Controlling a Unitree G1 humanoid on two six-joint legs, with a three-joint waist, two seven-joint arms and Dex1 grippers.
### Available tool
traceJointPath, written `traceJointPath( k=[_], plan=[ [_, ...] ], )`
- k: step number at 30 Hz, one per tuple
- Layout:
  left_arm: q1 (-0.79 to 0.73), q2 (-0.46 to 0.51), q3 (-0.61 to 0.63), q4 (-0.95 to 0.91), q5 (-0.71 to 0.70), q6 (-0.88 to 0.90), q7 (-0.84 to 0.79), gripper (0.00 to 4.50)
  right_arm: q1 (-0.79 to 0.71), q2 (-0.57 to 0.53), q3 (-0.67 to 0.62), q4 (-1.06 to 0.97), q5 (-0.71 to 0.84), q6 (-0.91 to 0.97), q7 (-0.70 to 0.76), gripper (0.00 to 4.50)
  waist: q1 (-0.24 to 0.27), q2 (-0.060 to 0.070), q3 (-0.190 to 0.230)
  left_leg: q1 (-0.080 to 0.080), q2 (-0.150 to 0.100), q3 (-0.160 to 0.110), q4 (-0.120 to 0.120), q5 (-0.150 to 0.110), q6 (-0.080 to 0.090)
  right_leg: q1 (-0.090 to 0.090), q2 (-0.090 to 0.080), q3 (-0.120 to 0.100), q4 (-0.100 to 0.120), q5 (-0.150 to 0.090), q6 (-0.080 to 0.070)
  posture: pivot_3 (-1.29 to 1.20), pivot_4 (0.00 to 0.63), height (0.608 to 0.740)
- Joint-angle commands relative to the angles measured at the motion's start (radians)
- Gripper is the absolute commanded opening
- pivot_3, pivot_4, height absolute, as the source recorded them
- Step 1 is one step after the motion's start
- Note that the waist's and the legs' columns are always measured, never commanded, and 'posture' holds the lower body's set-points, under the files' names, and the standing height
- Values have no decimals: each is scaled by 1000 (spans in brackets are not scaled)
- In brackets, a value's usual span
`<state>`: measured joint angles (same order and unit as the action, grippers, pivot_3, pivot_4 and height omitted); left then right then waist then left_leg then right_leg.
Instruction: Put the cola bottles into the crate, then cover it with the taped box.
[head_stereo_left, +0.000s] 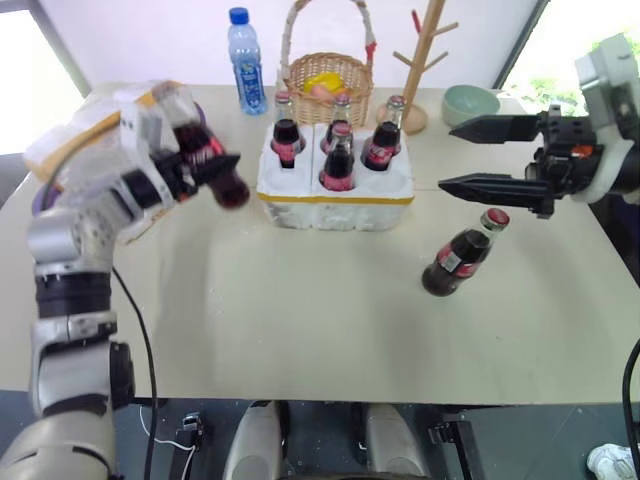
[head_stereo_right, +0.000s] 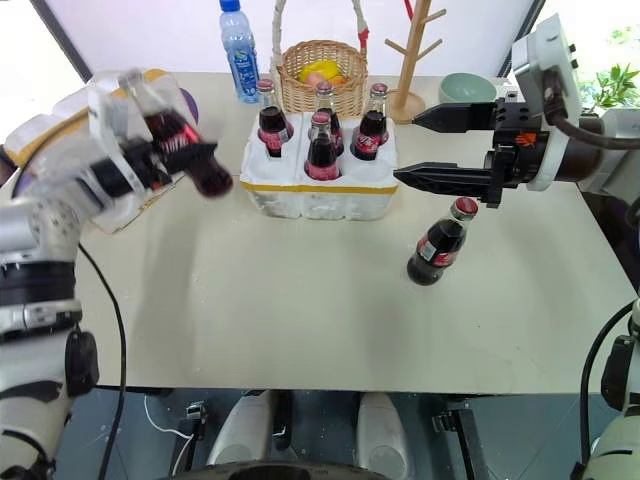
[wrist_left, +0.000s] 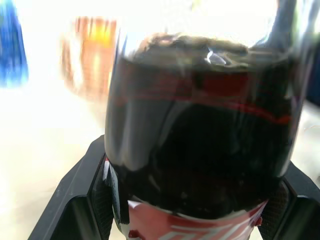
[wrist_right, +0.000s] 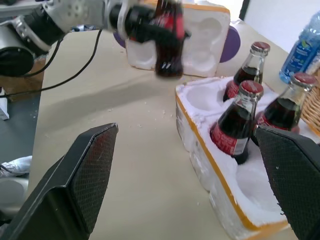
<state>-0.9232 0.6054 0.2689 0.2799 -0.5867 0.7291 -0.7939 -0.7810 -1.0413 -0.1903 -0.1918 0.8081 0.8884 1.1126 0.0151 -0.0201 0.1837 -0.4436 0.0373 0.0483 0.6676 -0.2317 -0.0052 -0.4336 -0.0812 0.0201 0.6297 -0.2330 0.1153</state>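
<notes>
A robot works at a beige table (head_stereo_left: 300, 330). Its left gripper (head_stereo_left: 205, 165) is raised off the table and clamped around a cola bottle (head_stereo_left: 212, 160), which tilts with its dark base toward the crate; in the left wrist view the black fingers (wrist_left: 75, 200) press both sides of the glass. The crate (head_stereo_left: 335, 190), a low white foam block banded in yellow tape, sits just beyond that gripper toward the table's middle and holds four upright cola bottles (head_stereo_left: 338, 160). The right gripper (head_stereo_left: 490, 158) hovers with its jaws spread wide and nothing between them. Just below and slightly in front of it, a sixth cola bottle (head_stereo_left: 460, 255) stands upright on the table. The taped box (wrist_right: 200, 40) lies behind the left gripper, its hollow side showing. Past the crate stand a wicker basket (head_stereo_left: 330, 85), a blue-capped water bottle (head_stereo_left: 246, 62), a wooden rack (head_stereo_left: 425, 60) and a green bowl (head_stereo_left: 470, 102).
</notes>
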Motion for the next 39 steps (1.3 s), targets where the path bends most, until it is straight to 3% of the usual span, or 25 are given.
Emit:
traceJointPath(
  k=[1,4,9,21,23,25,28,32,37,39],
  plan=[
    [-96,-40,-13,36,6,-52,18,2837,-15,-2,-29,-12,9,-9,-11,4500,-3,0,0,0,-1,0,0,0,0,0,-1,0,0,0,0,0,150,740],
    [-149,-121,-121,169,122,-190,12,2837,-12,4,-33,-15,14,-6,-21,4500,1,0,0,1,-1,-1,-1,0,0,1,-1,0,0,0,0,0,150,740],
    [-194,-177,-185,324,211,-300,-22,2837,6,8,-35,-18,8,-7,-40,4500,-15,-2,1,0,-1,0,-1,0,0,-1,0,0,0,0,0,0,150,740],
    [-164,-210,-306,391,389,-441,-63,2837,32,6,-45,-8,1,-24,-66,4500,-23,-2,1,-1,-1,0,-2,0,1,-2,0,0,1,0,1,0,150,740],
    [-157,-227,-314,417,411,-455,-47,3881,30,8,-39,-1,-9,-35,-68,4500,-21,-2,1,-1,-1,-1,-2,0,1,-2,0,0,1,0,1,0,150,740],
    [-151,-233,-314,437,424,-471,-39,4478,30,8,-31,4,-21,-45,-69,4500,-22,-2,1,0,-1,0,-2,0,1,-2,0,0,1,0,1,0,150,740],
    [-145,-227,-301,444,431,-490,-26,4478,32,5,-31,8,-27,-51,-66,4500,-24,-2,1,0,-1,-1,-2,0,1,-1,0,0,1,0,1,0,150,740],
    [-131,-186,-190,327,303,-408,-73,4478,66,-43,-97,12,-21,-39,-53,4500,-27,-2,2,0,-1,-1,-2,0,1,-2,0,0,1,0,1,0,150,740],
    [-139,-60,2,68,11,-106,-156,4478,239,-154,-339,35,-4,18,-2,4500,-26,-2,2,-1,0,-1,-3,0,1,-3,0,0,1,0,1,0,150,740],
    [-111,7,40,-50,-105,18,-215,4478,386,-156,-468,-1,-25,42,28,4500,-25,-1,2,1,0,-1,-3,0,1,-1,0,0,1,0,1,0,150,740]
  ],
)
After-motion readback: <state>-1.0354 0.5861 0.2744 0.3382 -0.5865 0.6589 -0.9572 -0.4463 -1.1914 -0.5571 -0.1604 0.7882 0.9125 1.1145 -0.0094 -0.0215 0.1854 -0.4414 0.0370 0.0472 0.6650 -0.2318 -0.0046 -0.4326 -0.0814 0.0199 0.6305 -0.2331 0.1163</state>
